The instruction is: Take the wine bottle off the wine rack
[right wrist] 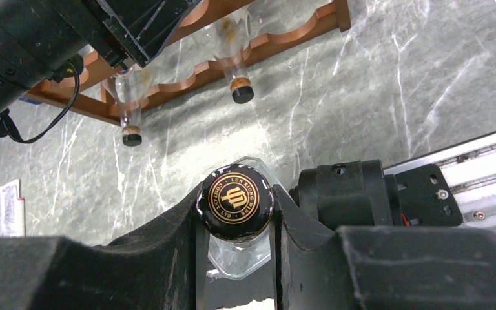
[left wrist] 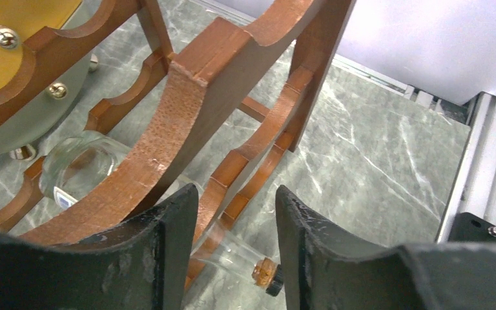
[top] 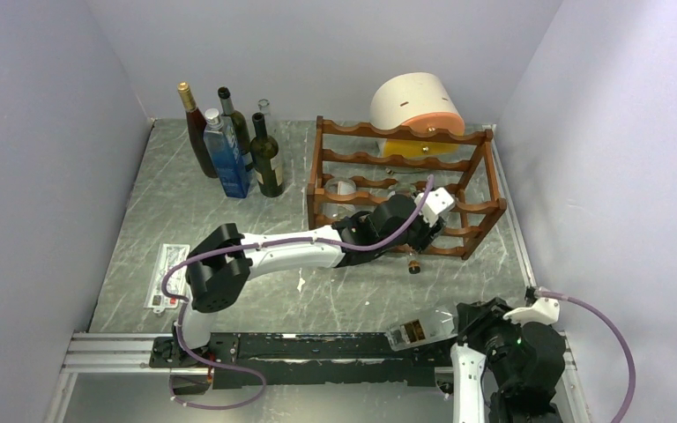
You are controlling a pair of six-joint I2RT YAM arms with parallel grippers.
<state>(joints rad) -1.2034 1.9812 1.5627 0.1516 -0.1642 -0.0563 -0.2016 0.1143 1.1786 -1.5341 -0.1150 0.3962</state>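
The reddish-brown wine rack [top: 397, 181] stands at the back right and fills the left wrist view [left wrist: 187, 110]. Clear bottles lie in its low tier; two corked necks stick out in front [right wrist: 131, 126] [right wrist: 236, 84]. My left gripper [top: 423, 231] is at the rack's front rail, open [left wrist: 236, 197]. A clear corked bottle neck [left wrist: 258, 268] shows between its fingers, lower down. My right gripper [top: 458, 324] is near the table's front edge, shut [right wrist: 236, 206] on the black-capped neck of a clear wine bottle [right wrist: 236, 200], which also shows in the top view [top: 416, 331].
Several upright bottles [top: 229, 145] stand at the back left. A white-and-orange cylinder [top: 414, 106] sits behind the rack. A white card [top: 166, 275] lies front left. The metal rail [top: 300, 348] runs along the near edge, and walls close in on both sides.
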